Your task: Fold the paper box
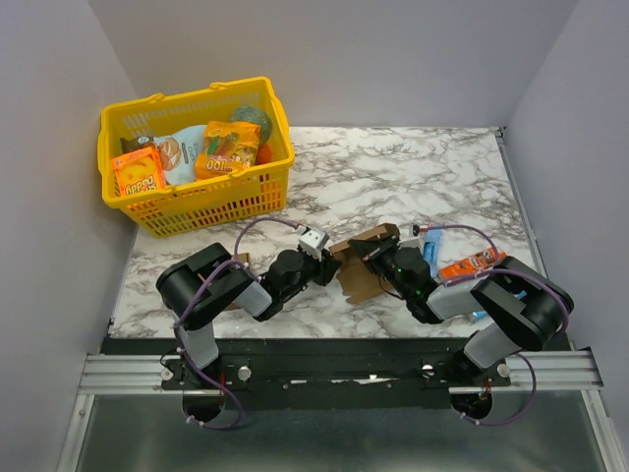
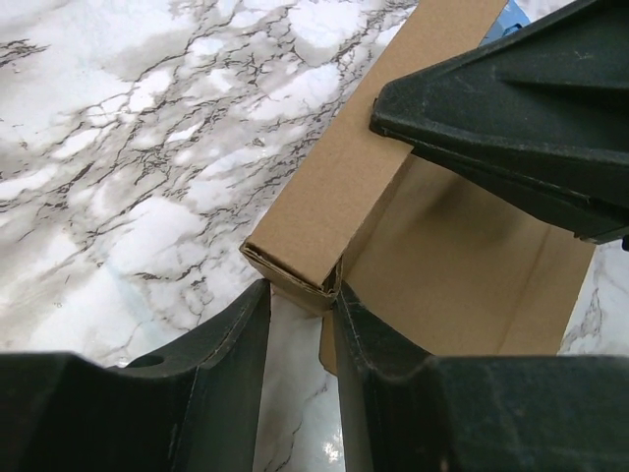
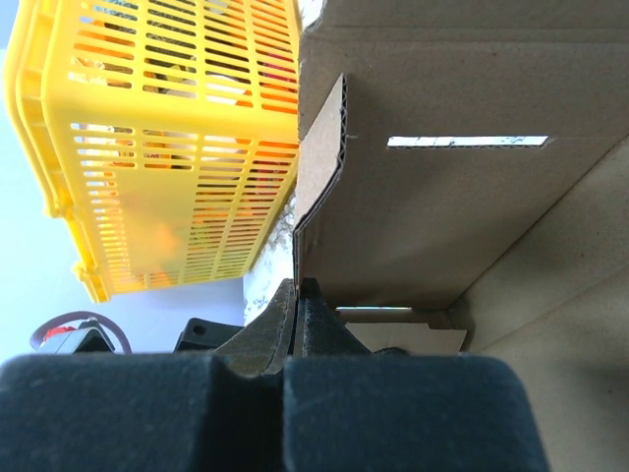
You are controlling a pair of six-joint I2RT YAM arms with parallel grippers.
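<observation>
The paper box (image 1: 362, 273) is plain brown cardboard, partly folded, lying on the marble table between my two arms. My left gripper (image 1: 329, 265) is closing on its left end. In the left wrist view my left gripper (image 2: 300, 292) has its fingertips on either side of the corner of a folded wall of the paper box (image 2: 324, 197). My right gripper (image 1: 371, 252) grips the box from the right. In the right wrist view my right gripper (image 3: 300, 287) is shut on the thin edge of an upright flap of the paper box (image 3: 432, 206). The right gripper also shows in the left wrist view (image 2: 511, 108).
A yellow basket (image 1: 128, 202) with snack packs stands at the back left and also shows in the right wrist view (image 3: 157, 147). An orange pack (image 1: 474, 263) and a blue item (image 1: 430, 258) lie by the right arm. A brown cardboard piece (image 1: 241, 259) shows behind the left arm.
</observation>
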